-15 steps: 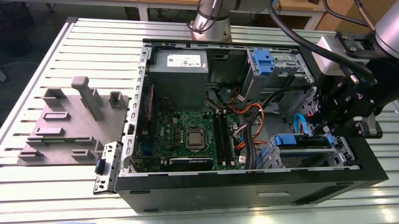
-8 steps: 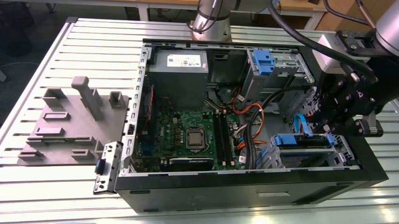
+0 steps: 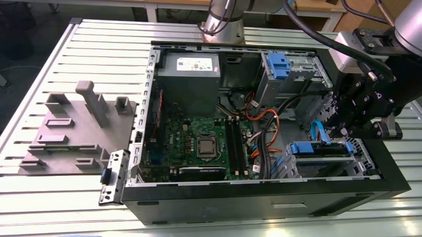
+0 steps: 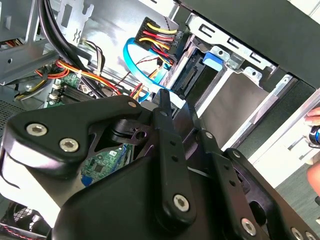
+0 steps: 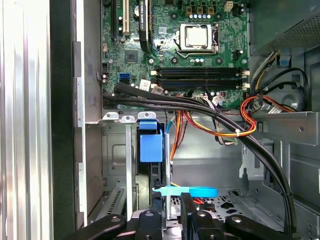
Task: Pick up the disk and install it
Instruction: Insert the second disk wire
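Hanging over the open computer case [image 3: 264, 195], the black gripper [image 3: 344, 132] is sitting just above the drive bay in the case's corner at the exterior view's right. It is partly open and not clamped on anything. Right beneath it we are seeing the disk [image 3: 310, 148] standing on edge inside that bay, with its blue carrier showing along the upper edge. A light blue cable [image 5: 192, 191] is curling just beside the bay. Deeper inside the case, orange and yellow wires [image 5: 252, 117] are running toward the green motherboard [image 3: 197, 143], which is lying flat on the case's floor. Outside the case, at the exterior view's left, a grey fixture block [image 3: 72, 133] is resting on the slatted metal table [image 3: 99, 59].
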`<state>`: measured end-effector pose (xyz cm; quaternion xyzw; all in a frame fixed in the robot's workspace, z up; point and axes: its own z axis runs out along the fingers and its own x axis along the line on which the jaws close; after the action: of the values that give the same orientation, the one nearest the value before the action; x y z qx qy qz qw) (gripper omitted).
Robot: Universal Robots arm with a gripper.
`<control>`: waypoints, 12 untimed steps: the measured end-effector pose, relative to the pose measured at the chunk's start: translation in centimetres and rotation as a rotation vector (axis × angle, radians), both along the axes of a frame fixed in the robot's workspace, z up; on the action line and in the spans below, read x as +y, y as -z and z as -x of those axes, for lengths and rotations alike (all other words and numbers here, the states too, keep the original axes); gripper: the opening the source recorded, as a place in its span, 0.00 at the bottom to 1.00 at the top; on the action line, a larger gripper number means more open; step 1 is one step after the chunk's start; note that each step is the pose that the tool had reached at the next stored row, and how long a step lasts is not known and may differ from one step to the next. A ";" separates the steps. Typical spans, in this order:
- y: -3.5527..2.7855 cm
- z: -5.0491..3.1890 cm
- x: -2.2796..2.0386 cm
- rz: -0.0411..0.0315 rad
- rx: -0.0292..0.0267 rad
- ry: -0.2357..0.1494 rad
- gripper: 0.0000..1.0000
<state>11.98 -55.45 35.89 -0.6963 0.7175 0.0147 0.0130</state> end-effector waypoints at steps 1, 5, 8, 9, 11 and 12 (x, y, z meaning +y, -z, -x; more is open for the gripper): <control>0.00 0.00 0.00 -0.0001 0.0000 0.000 0.30; -0.01 0.00 0.00 0.0000 0.0000 0.000 0.30; -0.01 -0.21 0.00 0.0001 0.0000 0.000 0.30; -0.01 -0.35 0.00 0.0000 0.0000 0.000 0.30; -0.01 -0.63 0.00 0.0000 0.0000 0.000 0.30; -0.01 -0.79 0.00 0.0000 0.0000 0.000 0.30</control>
<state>12.77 -55.45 35.90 -0.6963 0.7174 0.0147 0.0130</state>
